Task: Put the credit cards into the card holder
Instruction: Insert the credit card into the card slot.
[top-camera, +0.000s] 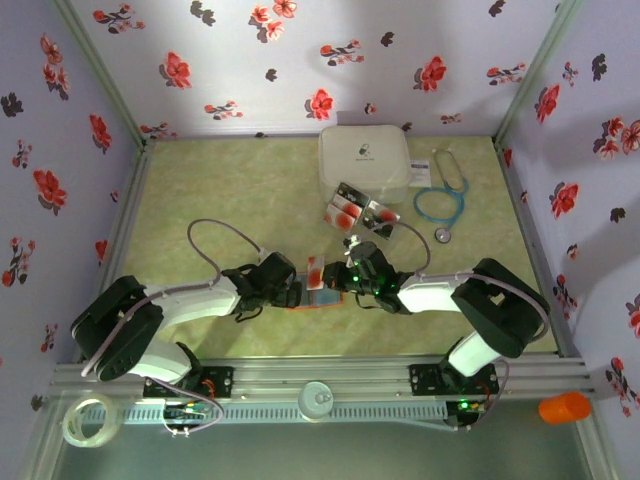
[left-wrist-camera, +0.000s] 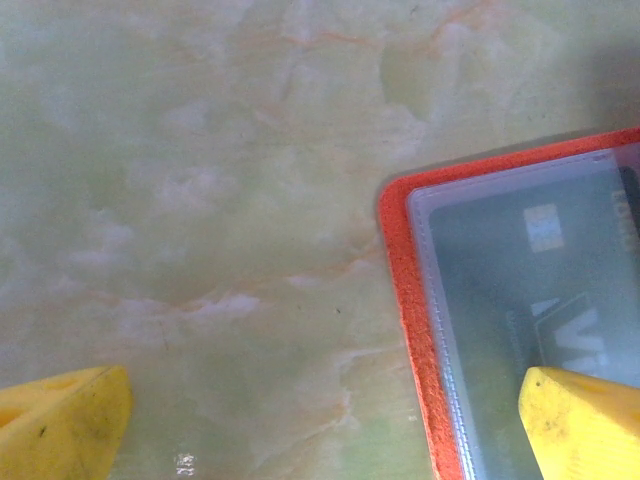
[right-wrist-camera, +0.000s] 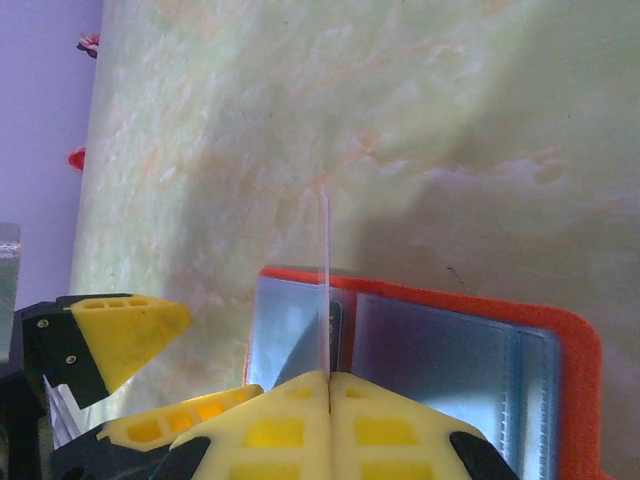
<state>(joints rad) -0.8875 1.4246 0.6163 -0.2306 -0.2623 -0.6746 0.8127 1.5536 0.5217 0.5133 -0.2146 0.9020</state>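
The right claw (right-wrist-camera: 328, 378) pinches one credit card (right-wrist-camera: 324, 270) on edge above the open card holder (right-wrist-camera: 460, 350) at the counter's (top-camera: 230, 190) near middle, likely to slot it in, while the left claw (left-wrist-camera: 322, 420), spread wide, has one finger over the holder's corner, seemingly steadying it.

Left arm (top-camera: 185, 300) and right arm (top-camera: 435, 293) folded inward, left claw (left-wrist-camera: 320, 430) spread wide, right claw (right-wrist-camera: 328, 378) pinched closed.
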